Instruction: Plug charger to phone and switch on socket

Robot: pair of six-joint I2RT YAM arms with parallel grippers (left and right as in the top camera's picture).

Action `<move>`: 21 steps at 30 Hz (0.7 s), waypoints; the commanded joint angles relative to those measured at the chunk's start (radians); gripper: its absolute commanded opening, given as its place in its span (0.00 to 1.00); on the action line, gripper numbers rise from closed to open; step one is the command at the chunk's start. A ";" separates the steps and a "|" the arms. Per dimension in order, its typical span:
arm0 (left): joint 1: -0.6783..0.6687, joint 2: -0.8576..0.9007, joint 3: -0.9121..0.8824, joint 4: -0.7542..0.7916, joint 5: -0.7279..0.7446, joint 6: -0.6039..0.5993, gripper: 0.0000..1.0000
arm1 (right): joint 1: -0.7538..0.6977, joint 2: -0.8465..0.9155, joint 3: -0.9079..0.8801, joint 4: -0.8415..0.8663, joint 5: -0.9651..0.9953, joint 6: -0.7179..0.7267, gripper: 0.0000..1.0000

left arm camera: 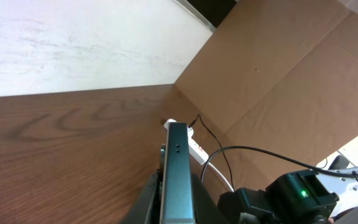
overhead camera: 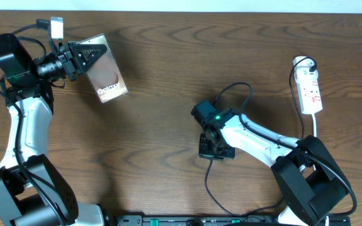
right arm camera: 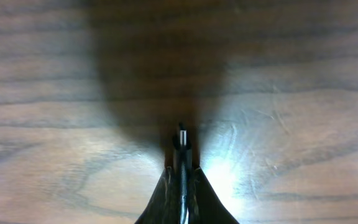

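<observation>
My left gripper (overhead camera: pixel 88 56) is shut on the phone (overhead camera: pixel 109 78) at the far left and holds it tilted, with the "Galaxy" lettering showing. In the left wrist view the phone's (left arm camera: pixel 177 168) narrow metal edge runs between the two dark fingers (left arm camera: pixel 146 202). Near the table's middle my right gripper (overhead camera: pixel 215 148) points down at the wood. It (right arm camera: pixel 182 173) is shut on the charger's small black plug tip (right arm camera: pixel 182 138), which sticks out past the fingertips. The charger's thin black cable (overhead camera: pixel 207 185) trails toward the front edge. The white socket (overhead camera: pixel 311 91) lies at the far right.
The socket's white lead (overhead camera: pixel 315 125) runs toward the front edge under the right arm. In the left wrist view a brown cardboard wall (left arm camera: pixel 278 81) stands behind the socket (left arm camera: pixel 196 148), and the right arm's wrist with a green light (left arm camera: pixel 300 194) is at lower right.
</observation>
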 commanded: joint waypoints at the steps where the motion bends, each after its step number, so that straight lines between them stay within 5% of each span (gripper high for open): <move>1: 0.000 0.004 0.003 0.005 0.024 0.006 0.08 | 0.017 0.016 -0.016 -0.023 0.002 0.004 0.01; 9: 0.000 0.004 0.003 0.005 0.024 0.006 0.08 | 0.055 0.016 -0.030 -0.016 -0.005 0.029 0.02; 15: 0.000 0.004 0.003 0.005 0.024 0.006 0.08 | 0.054 0.016 -0.030 0.002 -0.005 0.030 0.32; 21: 0.000 0.004 0.003 0.005 0.024 0.006 0.08 | 0.054 0.016 -0.030 0.005 -0.005 0.030 0.34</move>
